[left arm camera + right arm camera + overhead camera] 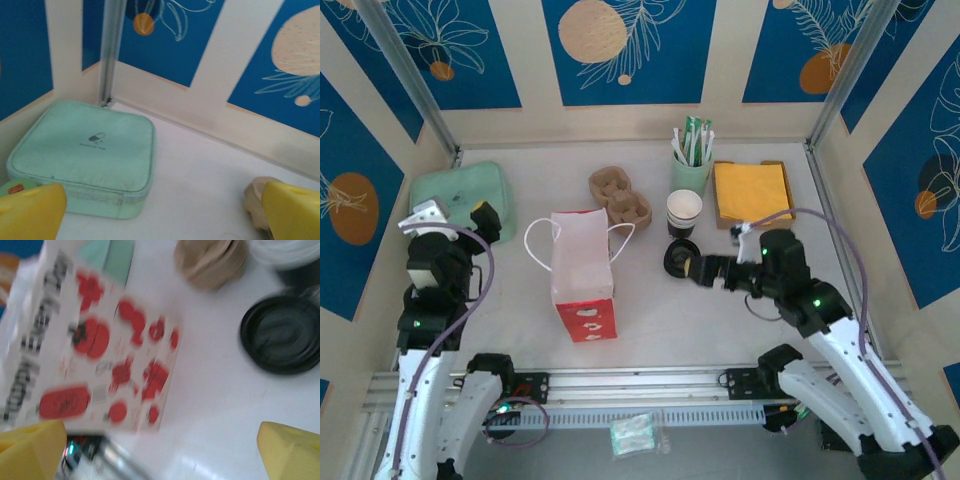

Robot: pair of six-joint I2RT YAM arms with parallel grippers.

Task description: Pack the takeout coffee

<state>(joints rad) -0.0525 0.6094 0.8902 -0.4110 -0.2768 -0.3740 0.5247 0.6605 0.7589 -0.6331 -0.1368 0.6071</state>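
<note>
The takeout coffee is in view. A red-and-white paper bag (582, 270) stands upright mid-table with its mouth open; in the right wrist view the bag (100, 340) is blurred. A lidless white cup (684, 210) with a dark lower outside stands to its right, and a loose black lid (678, 256) (282, 335) lies flat in front of that cup. My right gripper (698, 268) (160, 455) hovers open just right of the lid, holding nothing. My left gripper (485, 220) (162, 220) is open at the far left beside a mint pouch (85, 150), holding nothing.
A brown pulp cup carrier (620, 195) (210, 260) lies behind the bag. A green cup of sachets (690, 160) and a tray of orange napkins (752, 192) stand at the back right. The mint pouch (460, 190) fills the back left corner. Walls enclose the table.
</note>
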